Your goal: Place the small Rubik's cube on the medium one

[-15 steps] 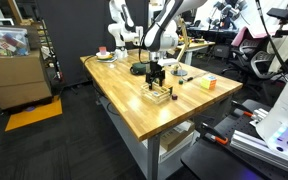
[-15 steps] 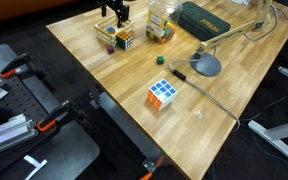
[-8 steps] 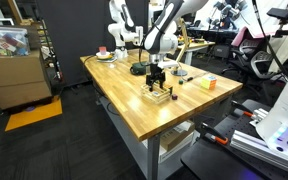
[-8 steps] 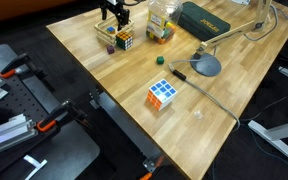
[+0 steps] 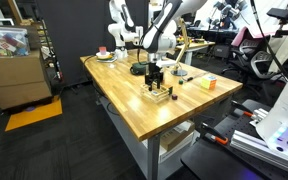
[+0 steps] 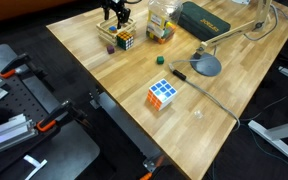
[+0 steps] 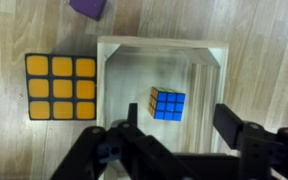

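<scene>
The small Rubik's cube (image 7: 167,103), blue face up, lies inside a shallow wooden tray (image 7: 209,55). The medium cube (image 7: 60,87), yellow-orange face up, sits on the table just left of the tray; it also shows in an exterior view (image 6: 126,40). My gripper (image 7: 179,118) hangs over the tray with its jaws open and empty, the small cube lying below and between the fingers (image 7: 229,122). It shows in both exterior views (image 5: 156,74) (image 6: 114,12), above the tray (image 5: 161,96).
A large Rubik's cube (image 6: 163,95) lies mid-table. A purple block (image 7: 88,8) sits beyond the tray. A black lamp base (image 6: 206,66), a small green piece (image 6: 159,59), a clear container (image 6: 160,28) and a green case (image 6: 206,18) stand nearby.
The gripper has shifted slightly above the tray. The cubes have not moved.
</scene>
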